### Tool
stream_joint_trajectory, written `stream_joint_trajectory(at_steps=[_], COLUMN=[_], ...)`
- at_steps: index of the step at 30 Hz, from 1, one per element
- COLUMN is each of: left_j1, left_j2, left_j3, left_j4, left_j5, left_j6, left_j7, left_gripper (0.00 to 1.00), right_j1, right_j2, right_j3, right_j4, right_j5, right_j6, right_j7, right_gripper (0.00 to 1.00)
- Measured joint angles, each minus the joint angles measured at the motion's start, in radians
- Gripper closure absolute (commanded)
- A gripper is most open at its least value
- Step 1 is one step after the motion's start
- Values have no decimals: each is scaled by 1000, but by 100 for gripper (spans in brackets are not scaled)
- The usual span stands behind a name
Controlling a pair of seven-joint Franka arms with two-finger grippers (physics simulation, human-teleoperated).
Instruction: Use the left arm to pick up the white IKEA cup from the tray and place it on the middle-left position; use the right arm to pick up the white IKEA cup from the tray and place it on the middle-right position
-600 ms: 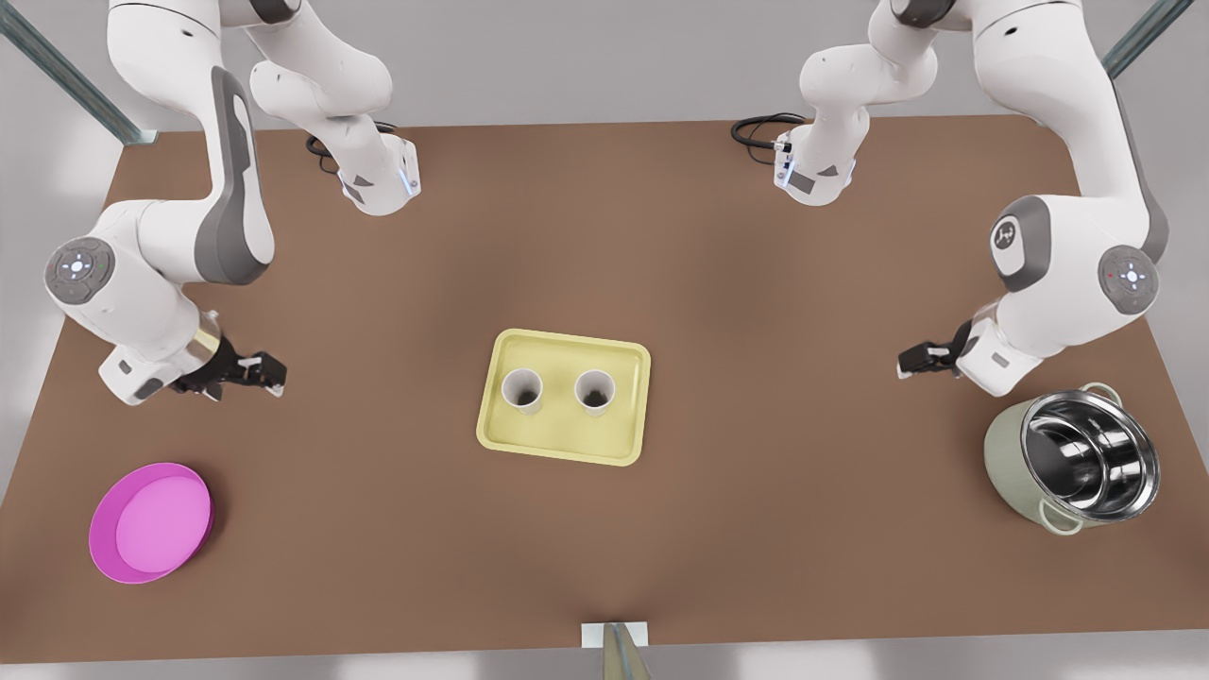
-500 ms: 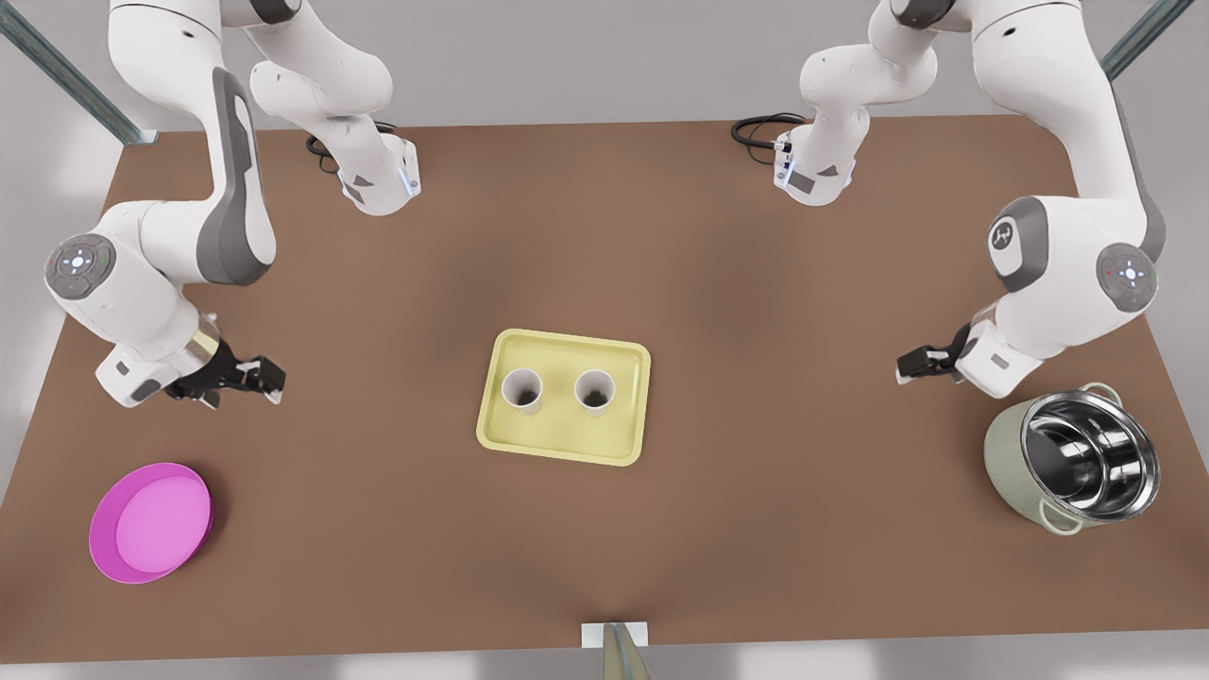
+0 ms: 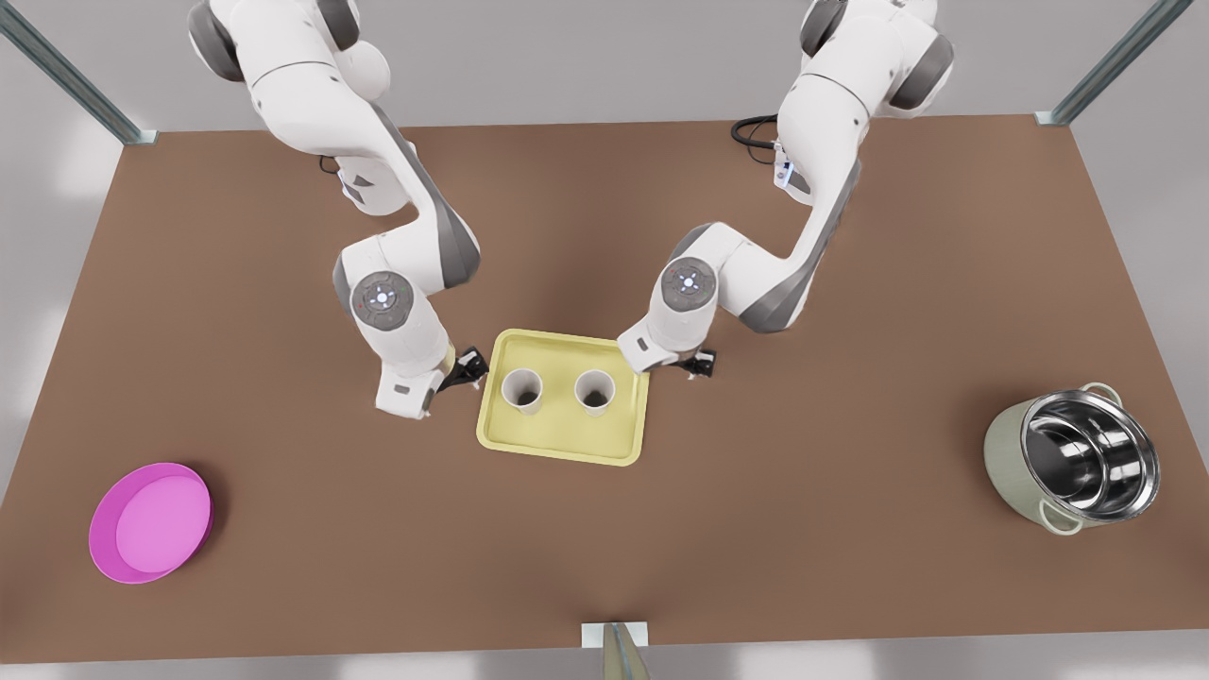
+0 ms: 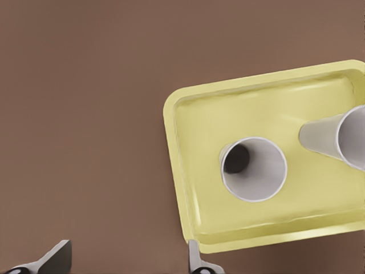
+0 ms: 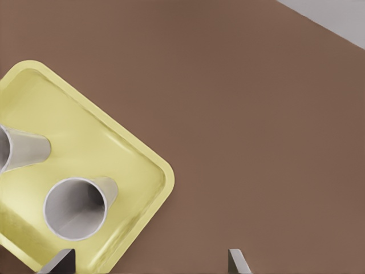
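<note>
Two white cups (image 3: 521, 390) (image 3: 594, 391) stand upright side by side in the yellow tray (image 3: 565, 450) at the middle of a plain brown table (image 3: 604, 529), grey floor around it. The left gripper (image 3: 469, 368) and right gripper (image 3: 697, 363) hover, fingers spread, just outside the tray's opposite ends. A pink bowl (image 3: 151, 521) and steel pot (image 3: 1077, 459) sit well apart.

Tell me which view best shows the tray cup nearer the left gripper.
The left wrist view: the cup sits whole, mouth open, on the tray. The front view shows it farther off; the right wrist view cuts it at the frame's edge.
</note>
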Motion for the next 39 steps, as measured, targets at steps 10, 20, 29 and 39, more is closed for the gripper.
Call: stream_joint_trajectory(at_steps=[10, 20, 29, 39], left_j1=[-43, -61, -92, -92], left_j2=[152, 223, 223, 260], left_j3=[4, 5, 5, 5], left_j4=[101, 110, 27, 34], left_j5=[24, 79, 112, 118], left_j6=[158, 244, 287, 347], left_j7=[-205, -346, -421, -472], left_gripper=[0, 0, 0, 5], right_j1=[24, 19, 24, 23], right_j2=[155, 238, 256, 264], right_j3=[6, 16, 16, 20], right_j4=[37, 28, 8, 11], right_j5=[53, 191, 210, 214], right_j6=[7, 42, 47, 49], right_j7=[27, 14, -9, -28], right_gripper=[0, 0, 0, 57])
